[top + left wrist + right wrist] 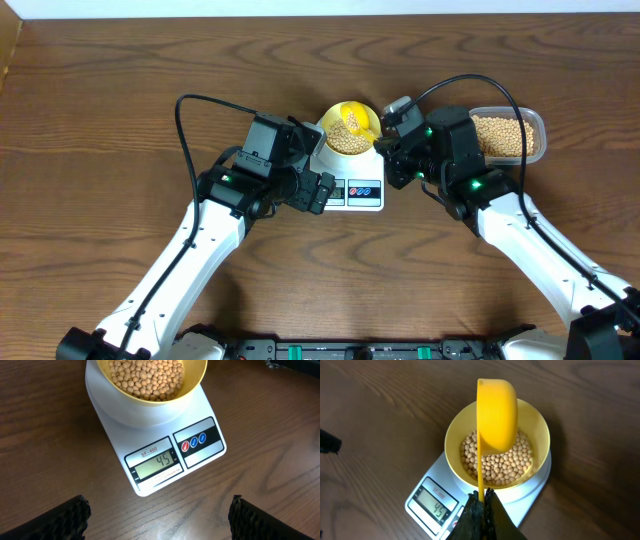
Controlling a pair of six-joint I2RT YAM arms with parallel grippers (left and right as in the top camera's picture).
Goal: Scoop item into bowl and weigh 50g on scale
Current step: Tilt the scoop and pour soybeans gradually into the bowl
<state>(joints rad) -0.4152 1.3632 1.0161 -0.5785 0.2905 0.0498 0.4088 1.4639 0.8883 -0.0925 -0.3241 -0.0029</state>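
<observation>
The pale yellow bowl (347,137) holds beige beans (147,377) and sits on the white scale (350,185). The scale's display (156,462) reads 45, and it shows in the right wrist view (439,506) too. My right gripper (481,505) is shut on the handle of the yellow scoop (496,415), which hangs tipped on its side over the bowl (540,435). My left gripper (160,520) is open and empty, above the left edge of the scale (150,415).
A clear plastic tub (535,140) of beans stands to the right of the scale, behind my right arm. Black cables loop over both arms. The table is dark wood.
</observation>
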